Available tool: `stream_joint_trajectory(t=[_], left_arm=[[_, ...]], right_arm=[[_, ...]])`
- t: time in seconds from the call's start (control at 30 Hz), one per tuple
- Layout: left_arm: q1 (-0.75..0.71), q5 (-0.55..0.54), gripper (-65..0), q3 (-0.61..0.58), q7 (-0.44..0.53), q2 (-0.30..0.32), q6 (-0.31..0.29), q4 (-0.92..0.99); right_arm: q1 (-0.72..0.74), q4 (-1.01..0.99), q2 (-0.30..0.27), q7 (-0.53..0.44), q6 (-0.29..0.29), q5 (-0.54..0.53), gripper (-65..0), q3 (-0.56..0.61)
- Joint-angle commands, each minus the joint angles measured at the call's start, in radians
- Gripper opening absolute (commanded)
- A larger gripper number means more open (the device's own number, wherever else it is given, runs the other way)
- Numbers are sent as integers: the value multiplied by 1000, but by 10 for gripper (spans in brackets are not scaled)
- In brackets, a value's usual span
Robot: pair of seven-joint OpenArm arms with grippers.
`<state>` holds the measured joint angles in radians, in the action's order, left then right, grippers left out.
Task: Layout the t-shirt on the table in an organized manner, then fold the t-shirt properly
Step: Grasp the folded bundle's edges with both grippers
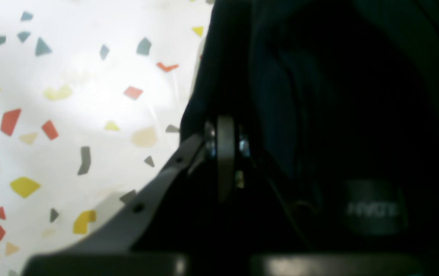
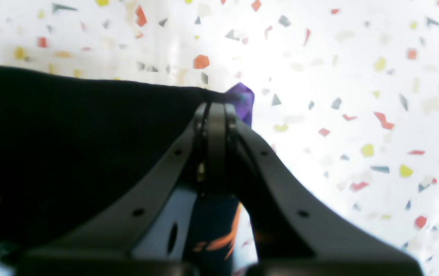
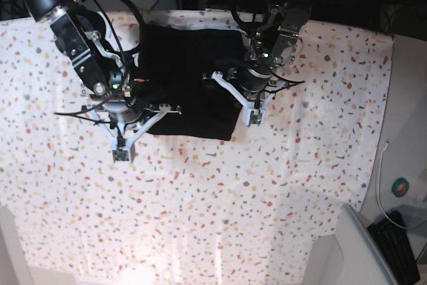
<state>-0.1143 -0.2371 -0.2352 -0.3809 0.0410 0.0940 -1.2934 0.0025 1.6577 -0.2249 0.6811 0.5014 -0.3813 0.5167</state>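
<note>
pinching t-shirt (image 2: 70, 153) edge: right pincer (image 2: 215, 111) | left pincer (image 1: 225, 132) clamped on cloth

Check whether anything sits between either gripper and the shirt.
Nothing visible does. The right gripper is shut on the shirt at its edge, and the left gripper is shut against the fabric on the other side. Only bare table surrounds the shirt.
</note>
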Motion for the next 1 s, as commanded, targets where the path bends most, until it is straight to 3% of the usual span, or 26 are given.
stream_joint_trajectory(t=[0.0,0.07,0.23,0.3,0.5,0.67,0.73,0.87,0.9,0.97], left_arm=[[5,-3,-650,3,-5,-2,-4,-5],[5,-3,-650,4,-5,-2,-4,-10],[1,-3,-650,6,-5,-2,-4,-12],[0,-6,-650,6,-5,-2,-4,-13],[-45,-12,-650,15,-10,1,-4,-180],[-97,-14,-650,92,-13,-2,-7,-369],[-100,-55,-650,125,-23,1,-9,-414],[-69,-315,-650,247,-249,13,-10,-467],[-51,-390,-597,265,-304,23,-10,-475],[-29,-511,-378,273,-367,56,-12,-473]], right_arm=[[-3,60,8,-7,-10,2,-650,0],[-8,69,15,-2,-10,2,-650,3],[63,-215,42,-67,-10,3,-650,9],[63,-221,38,-79,-10,2,-650,9],[-51,92,-17,-79,-10,2,-650,0],[-126,244,-63,-79,-10,2,-650,-2],[-143,246,-63,-79,-10,2,-650,-2],[-169,220,-83,-79,-10,3,-650,-2],[-169,213,-84,-79,-10,3,-650,0],[-170,198,-87,-79,-10,3,-650,0]])
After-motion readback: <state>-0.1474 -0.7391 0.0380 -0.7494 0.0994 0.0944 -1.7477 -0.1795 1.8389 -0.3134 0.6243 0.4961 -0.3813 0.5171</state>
